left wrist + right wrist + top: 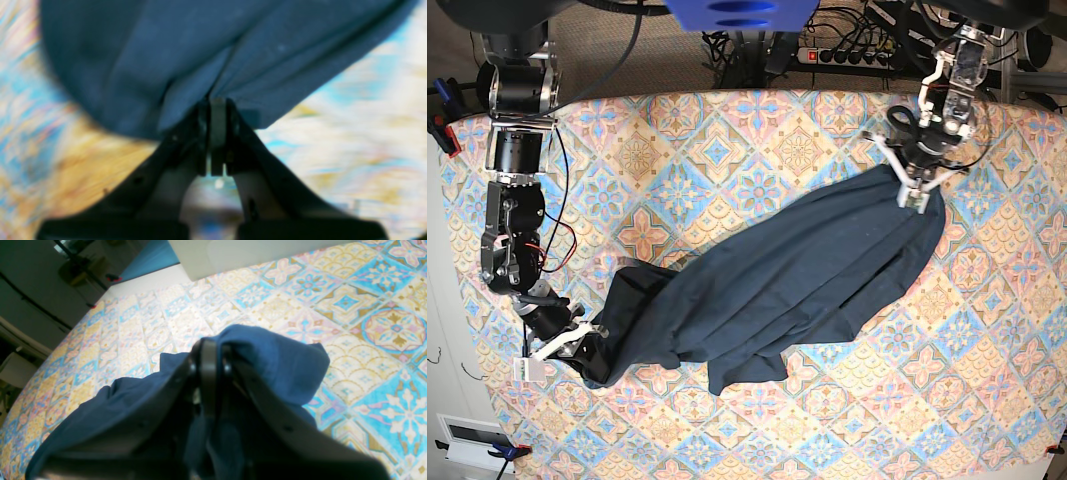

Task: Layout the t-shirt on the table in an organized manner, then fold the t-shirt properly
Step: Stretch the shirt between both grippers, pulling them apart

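Left gripper [914, 197] and right gripper [587, 345] each pinch opposite ends of the stretched t-shirt [767, 285].

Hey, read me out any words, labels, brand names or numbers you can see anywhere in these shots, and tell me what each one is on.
No readable text in any view.
The t-shirt: plain navy, no print or label showing.
The table: cloth has only tile and floral patterns.
The power strip beyond the table's far edge: any markings are too small to read.
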You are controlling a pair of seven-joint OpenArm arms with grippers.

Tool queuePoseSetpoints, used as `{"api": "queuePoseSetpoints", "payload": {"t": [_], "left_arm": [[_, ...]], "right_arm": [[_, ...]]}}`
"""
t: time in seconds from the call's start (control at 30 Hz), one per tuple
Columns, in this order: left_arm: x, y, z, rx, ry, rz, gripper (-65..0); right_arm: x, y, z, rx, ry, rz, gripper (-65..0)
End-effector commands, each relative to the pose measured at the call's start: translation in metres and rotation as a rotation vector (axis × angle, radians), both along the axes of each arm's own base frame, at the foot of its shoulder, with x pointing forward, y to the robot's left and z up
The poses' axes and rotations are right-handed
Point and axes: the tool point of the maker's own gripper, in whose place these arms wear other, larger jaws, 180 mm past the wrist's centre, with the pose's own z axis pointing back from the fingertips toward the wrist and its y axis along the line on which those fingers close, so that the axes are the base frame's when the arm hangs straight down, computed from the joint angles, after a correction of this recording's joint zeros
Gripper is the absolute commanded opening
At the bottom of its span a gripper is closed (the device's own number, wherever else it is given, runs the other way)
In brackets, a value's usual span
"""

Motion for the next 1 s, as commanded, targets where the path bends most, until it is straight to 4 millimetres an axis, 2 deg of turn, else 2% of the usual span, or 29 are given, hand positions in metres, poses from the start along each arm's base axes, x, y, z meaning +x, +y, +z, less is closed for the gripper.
{"api": "queuePoseSetpoints", "payload": {"t": [0.0, 0.1, 0.27, 0.33, 0.47, 0.6, 0.7, 0.77, 0.87, 0.97], "left_arm": [[0.014, 0.012, 0.017, 0.02, -0.071, 0.019, -65.0], [0.032, 0.02, 0.055, 0.004, -0.206, 0.045, -65.0], [0.049, 0.035, 0.111, -0.065, -0.362, 0.118, -65.0], [0.053, 0.042, 0.134, -0.114, -0.423, 0.153, -65.0], [0.059, 0.068, 0.167, -0.203, -0.52, 0.25, -65.0], [0.072, 0.085, 0.198, -0.255, -0.621, 0.298, -65.0], [0.077, 0.101, 0.205, -0.249, -0.65, 0.34, -65.0], [0.083, 0.113, 0.201, -0.256, -0.651, 0.378, -65.0], [0.092, 0.139, 0.178, -0.28, -0.608, 0.47, -65.0], [0.098, 0.162, 0.145, -0.316, -0.537, 0.567, -60.9]], "right_arm": [[0.007, -0.006, 0.03, 0.016, -0.083, -0.007, -64.3], [0.007, -0.004, 0.034, 0.013, -0.096, -0.002, -64.3], [0.006, -0.003, 0.038, 0.011, -0.106, 0.001, -64.3], [0.004, -0.008, 0.043, 0.013, -0.121, -0.013, -64.3], [-0.006, -0.025, 0.035, 0.027, -0.112, -0.057, -64.3], [-0.011, -0.027, 0.032, 0.027, -0.115, -0.051, -64.3], [-0.015, -0.032, 0.028, 0.03, -0.108, -0.066, -64.3], [-0.016, -0.034, 0.036, 0.028, -0.129, -0.07, -64.3], [-0.02, -0.036, 0.035, 0.012, -0.129, -0.069, -64.3], [-0.023, -0.039, 0.031, 0.004, -0.117, -0.07, -64.3]]}}
